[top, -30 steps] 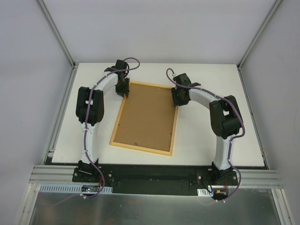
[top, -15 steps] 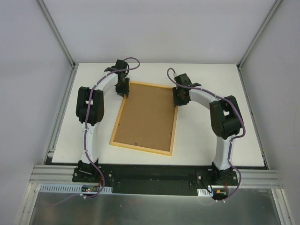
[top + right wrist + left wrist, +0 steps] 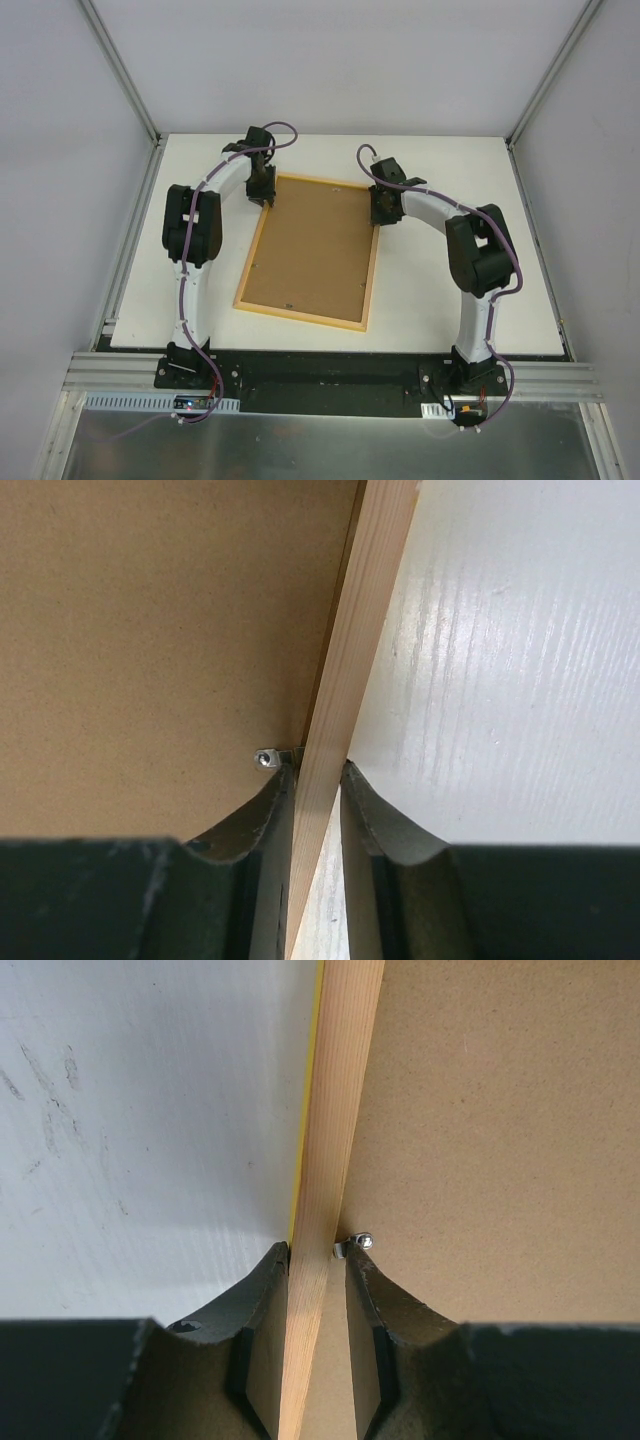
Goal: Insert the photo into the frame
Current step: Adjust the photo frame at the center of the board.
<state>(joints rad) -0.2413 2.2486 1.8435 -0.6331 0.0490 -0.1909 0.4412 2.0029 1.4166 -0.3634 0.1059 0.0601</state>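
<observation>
The frame (image 3: 300, 312) lies face down on the white table, its light wood back up. The brown hardboard backing panel (image 3: 315, 250) sits inside it. My left gripper (image 3: 263, 192) is at the frame's far left corner. In the left wrist view it (image 3: 318, 1252) is shut on the left rail (image 3: 335, 1110), whose yellow front edge shows. My right gripper (image 3: 384, 207) is near the far right corner. In the right wrist view it (image 3: 320, 770) is shut on the right rail (image 3: 365, 610). The photo is not in view.
A small metal clip (image 3: 360, 1242) sits on the panel by my left inner finger. Another clip (image 3: 265, 758) sits by my right inner finger. The table (image 3: 450, 300) has grey walls on three sides and a metal rail along its near edge.
My right gripper has closed a little more on the right rail. The left gripper and the frame have not visibly moved.
</observation>
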